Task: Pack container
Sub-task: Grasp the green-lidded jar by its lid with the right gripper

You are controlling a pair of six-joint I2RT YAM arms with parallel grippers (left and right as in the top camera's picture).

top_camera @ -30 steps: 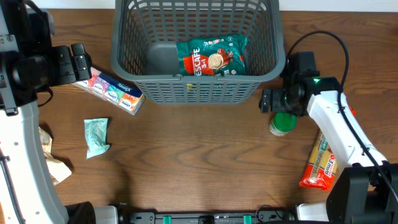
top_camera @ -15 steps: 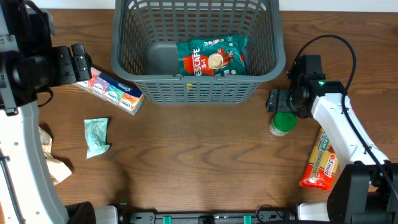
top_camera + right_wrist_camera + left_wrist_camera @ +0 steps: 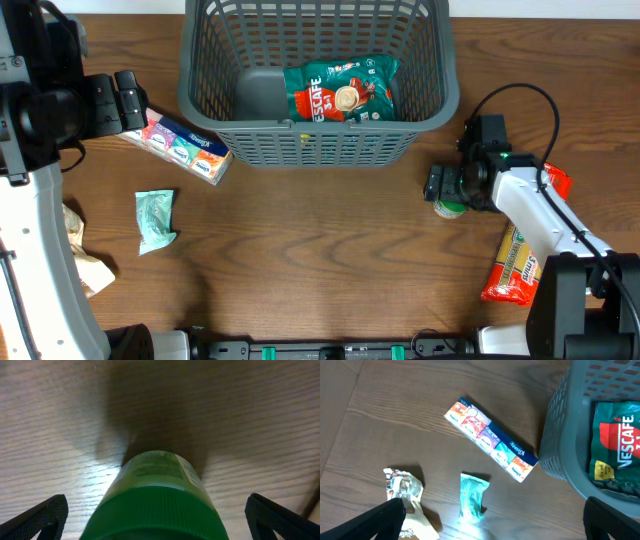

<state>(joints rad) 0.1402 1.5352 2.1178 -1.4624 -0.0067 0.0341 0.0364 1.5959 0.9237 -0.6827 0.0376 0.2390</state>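
The dark grey lattice container [image 3: 317, 140] stands at the back middle with a green Nescafe pouch [image 3: 340, 90] inside; its wall also shows in the left wrist view [image 3: 560, 440]. My right gripper [image 3: 447, 188] is open, its fingers apart on either side of a green-capped jar [image 3: 160, 500], which stands on the table right of the container and is mostly hidden under the gripper in the overhead view [image 3: 450, 207]. My left gripper [image 3: 128, 102] is open and empty, held above the table left of the container.
A colourful tissue pack [image 3: 180, 146] lies by the container's left front corner. A small teal packet [image 3: 155, 220] and a crumpled beige wrapper [image 3: 85, 255] lie at the left. A red and yellow snack bag [image 3: 518, 262] lies at the right front.
My right gripper has moved forward and down over the green-capped jar, so its fingers now flank it. The left arm has not moved.
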